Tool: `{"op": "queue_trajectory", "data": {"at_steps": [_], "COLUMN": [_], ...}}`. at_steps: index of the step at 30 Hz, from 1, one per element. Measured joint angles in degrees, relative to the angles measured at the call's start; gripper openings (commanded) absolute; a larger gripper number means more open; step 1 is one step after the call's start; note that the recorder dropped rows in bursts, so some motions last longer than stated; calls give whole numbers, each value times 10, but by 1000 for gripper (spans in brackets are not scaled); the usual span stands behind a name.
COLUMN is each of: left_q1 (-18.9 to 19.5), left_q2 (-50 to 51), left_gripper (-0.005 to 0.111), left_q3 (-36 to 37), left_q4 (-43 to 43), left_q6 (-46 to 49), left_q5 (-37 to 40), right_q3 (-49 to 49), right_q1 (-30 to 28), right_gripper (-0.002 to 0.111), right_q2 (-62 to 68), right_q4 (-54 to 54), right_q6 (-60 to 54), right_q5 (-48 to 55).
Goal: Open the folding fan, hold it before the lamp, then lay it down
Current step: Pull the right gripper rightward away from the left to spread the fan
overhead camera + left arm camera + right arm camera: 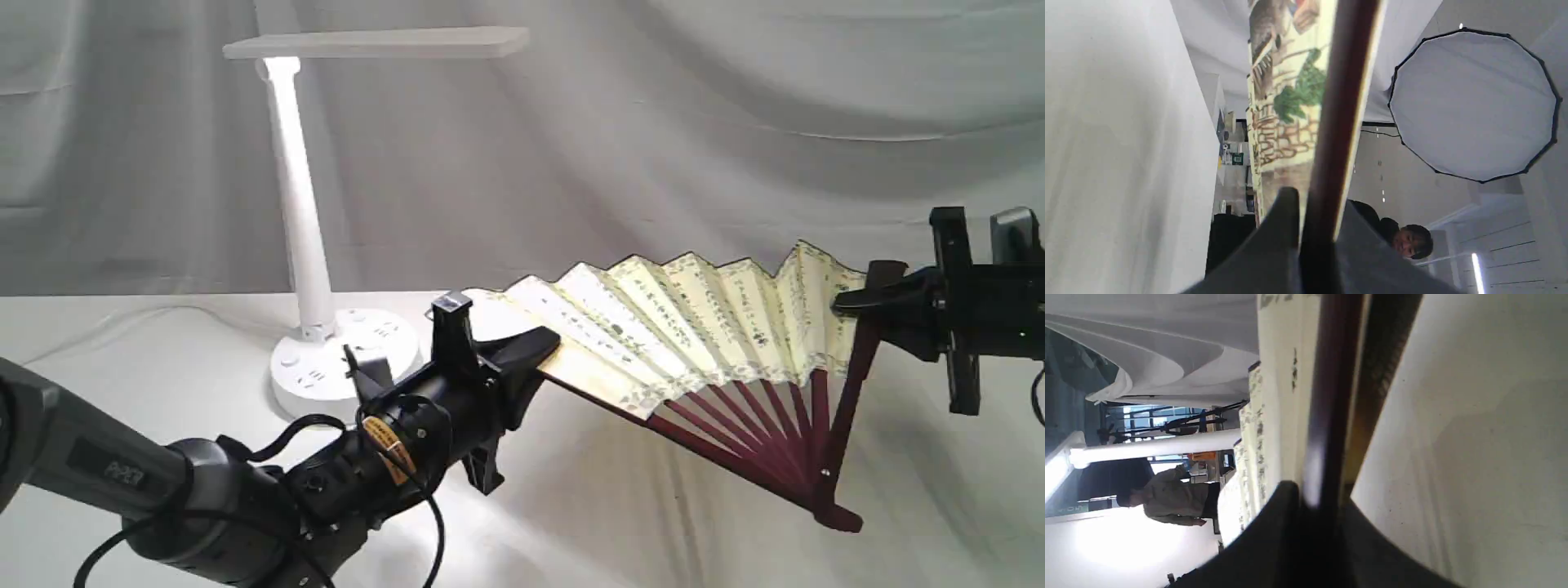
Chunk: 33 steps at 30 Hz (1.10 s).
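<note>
A: Backdrop is white cloth and the table is white too. Where's the fan?
B: In the air over the table, spread open, leaf up, pivot low. Can't tell if the pivot touches the cloth. In the exterior view it's right of the lamp, not in front of it.
A: Lamp?
B: Upright, back left, base on the table, glow under the head.
A: Grippers?
B: Left gripper is clamped on the left guard near the leaf end. Its wrist view shows the maroon stick pinched between both fingers. Right gripper is clamped on the right guard the same way, fingers tight on the wood.
</note>
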Motion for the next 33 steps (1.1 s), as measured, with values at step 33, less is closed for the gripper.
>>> {"op": "queue_trajectory", "data": {"at_steps": [33], "left_q1": [-1], "left_q2": [-3], "left_gripper": [0], "left_q3": [0], "left_q4": [-33], "left_q6": [36], "left_q5": [8], "right_q3": [187], "right_q1": [-143], "right_gripper": [0], "right_q2": [-58], "right_q4": [26], "right_q6": [-43], "right_q5": [16]}}
